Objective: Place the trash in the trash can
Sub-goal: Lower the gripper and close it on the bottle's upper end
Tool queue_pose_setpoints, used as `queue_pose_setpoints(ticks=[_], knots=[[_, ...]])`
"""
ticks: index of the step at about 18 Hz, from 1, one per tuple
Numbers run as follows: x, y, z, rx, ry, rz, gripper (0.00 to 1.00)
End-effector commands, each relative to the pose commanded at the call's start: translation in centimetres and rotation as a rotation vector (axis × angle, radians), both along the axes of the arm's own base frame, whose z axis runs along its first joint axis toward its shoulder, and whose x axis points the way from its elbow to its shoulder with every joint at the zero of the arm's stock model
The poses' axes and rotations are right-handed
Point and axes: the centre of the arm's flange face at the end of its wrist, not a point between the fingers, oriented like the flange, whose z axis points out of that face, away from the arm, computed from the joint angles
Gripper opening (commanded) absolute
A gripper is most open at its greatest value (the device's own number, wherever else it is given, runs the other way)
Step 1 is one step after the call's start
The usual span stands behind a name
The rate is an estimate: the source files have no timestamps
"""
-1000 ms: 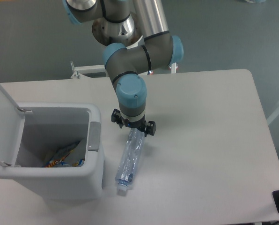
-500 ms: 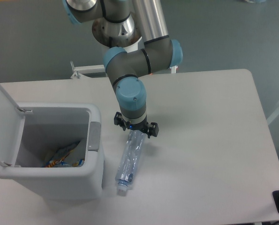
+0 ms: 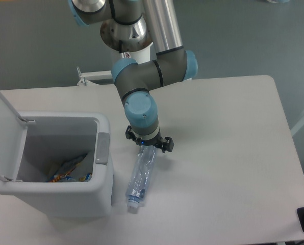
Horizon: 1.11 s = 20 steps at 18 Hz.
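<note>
Big white rectangular table (image 3: 228,153) w/ rounded corners takes up most of the shot, grey floor behind it. On its left side sits the large pale grey-white rectangular plastic trash can (image 3: 104,176), flat hinged lid (image 3: 1,127) swung up & open on the far left, grey latch on the right rim. Inside at the bottom lies the blue-orange crinkly snack packet (image 3: 70,171), only partly visible past the rim.

The grey & light-blue UR5e arm (image 3: 142,76) comes down from the top, wrist pointing straight down at the table just right of the can. Its black two-finger gripper (image 3: 148,144) sits right over the upper end of the clear crushed plastic water bottle (image 3: 142,176). The bottle lies flat on the table beside the can, cap end toward the front edge. Fingers are open, one on either side of the bottle, so they're not clamped on it, just around it.
</note>
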Motion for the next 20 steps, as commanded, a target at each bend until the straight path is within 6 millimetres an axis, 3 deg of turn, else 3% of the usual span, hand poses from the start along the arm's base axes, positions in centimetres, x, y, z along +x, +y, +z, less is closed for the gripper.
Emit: queue_pose_setpoints(ticks=[7,20], knots=[[0.28,0.07,-0.53,-0.025,0.012,-0.008,0.99],[0.45,0.08,-0.60,-0.031,0.014,-0.013,0.81]])
